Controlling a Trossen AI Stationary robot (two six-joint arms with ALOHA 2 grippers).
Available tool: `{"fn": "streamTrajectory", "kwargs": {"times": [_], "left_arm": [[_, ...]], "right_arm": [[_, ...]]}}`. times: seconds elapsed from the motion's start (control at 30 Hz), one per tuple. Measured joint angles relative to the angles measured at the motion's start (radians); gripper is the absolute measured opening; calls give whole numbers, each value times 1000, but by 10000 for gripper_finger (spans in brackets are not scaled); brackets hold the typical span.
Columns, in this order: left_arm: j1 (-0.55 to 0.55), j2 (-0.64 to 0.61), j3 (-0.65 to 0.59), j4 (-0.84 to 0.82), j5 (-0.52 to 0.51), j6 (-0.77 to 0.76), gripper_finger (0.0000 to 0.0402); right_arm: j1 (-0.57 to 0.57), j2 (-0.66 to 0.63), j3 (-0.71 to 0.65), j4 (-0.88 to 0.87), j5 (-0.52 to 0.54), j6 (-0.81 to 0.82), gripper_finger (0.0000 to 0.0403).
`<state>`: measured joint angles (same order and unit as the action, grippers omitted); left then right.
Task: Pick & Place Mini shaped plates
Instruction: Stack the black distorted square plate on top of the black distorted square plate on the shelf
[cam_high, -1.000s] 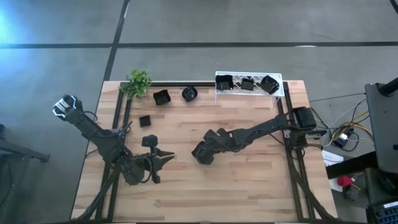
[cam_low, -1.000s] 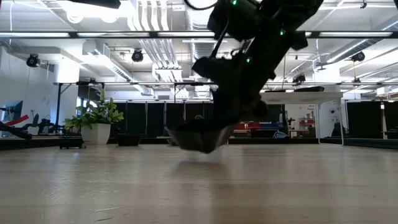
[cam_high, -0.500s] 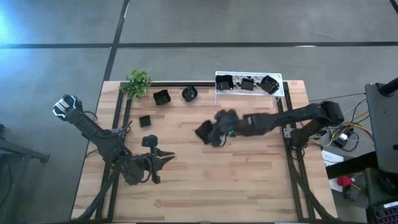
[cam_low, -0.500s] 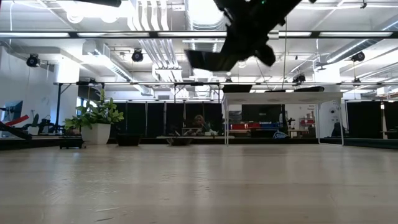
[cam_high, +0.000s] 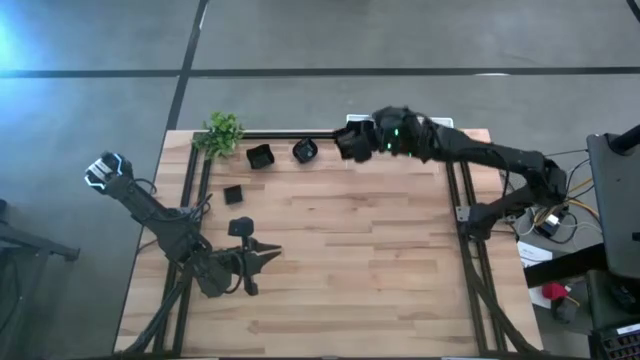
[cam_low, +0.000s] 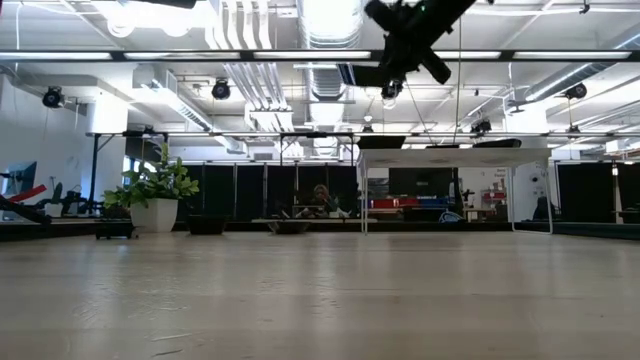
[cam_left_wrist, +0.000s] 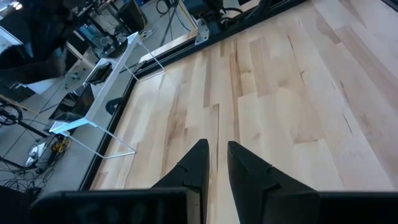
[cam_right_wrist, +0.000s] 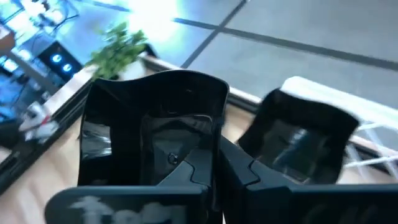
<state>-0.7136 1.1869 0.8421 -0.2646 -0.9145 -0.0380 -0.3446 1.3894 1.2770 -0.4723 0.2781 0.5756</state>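
High view: near the bottom left of the pic, the left gripper (cam_high: 268, 254) hangs still well above the wood table (cam_high: 340, 270). Its two fingers (cam_left_wrist: 199, 163) sit a little bit apart w/ nothing btwn them, just bare wood in the left wrist view.

A bit further up on the left lie small black plates: one square plate (cam_high: 233, 195) by itself, then an angular plate (cam_high: 260, 157) and a round plate (cam_high: 305, 151) side by side near the top edge. A small green plant (cam_high: 222, 133) stands at the top left corner of the table.

Furthest, at top middle, the right arm reaches across to the right gripper (cam_high: 356, 143). It's up in the air, clamped tight on the rim of a black held plate (cam_high: 347, 145), (cam_right_wrist: 155, 134). This plate hangs just by the left end of the white rack (cam_high: 450, 128). In the right wrist view another black rack plate (cam_right_wrist: 298, 140) sits in the rack, just beside the held one.

Low view: the right gripper (cam_low: 395, 72) is high up at top middle, w/ the dark plate (cam_low: 362, 75) well above the table.
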Motion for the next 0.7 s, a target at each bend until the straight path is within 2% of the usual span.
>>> {"fn": "streamTrajectory", "kwargs": {"times": [0.13, 0.33, 0.7], "left_arm": [[0, 0, 0, 3, 0, 0, 55], [0, 0, 0, 3, 0, 1, 55], [0, 0, 0, 3, 0, 1, 55]], "right_arm": [[-110, 26, 12, -5, -92, 50, 8], [-214, 46, 12, -33, -107, 68, 8], [-261, 151, 10, -48, -108, 74, 8]]}}
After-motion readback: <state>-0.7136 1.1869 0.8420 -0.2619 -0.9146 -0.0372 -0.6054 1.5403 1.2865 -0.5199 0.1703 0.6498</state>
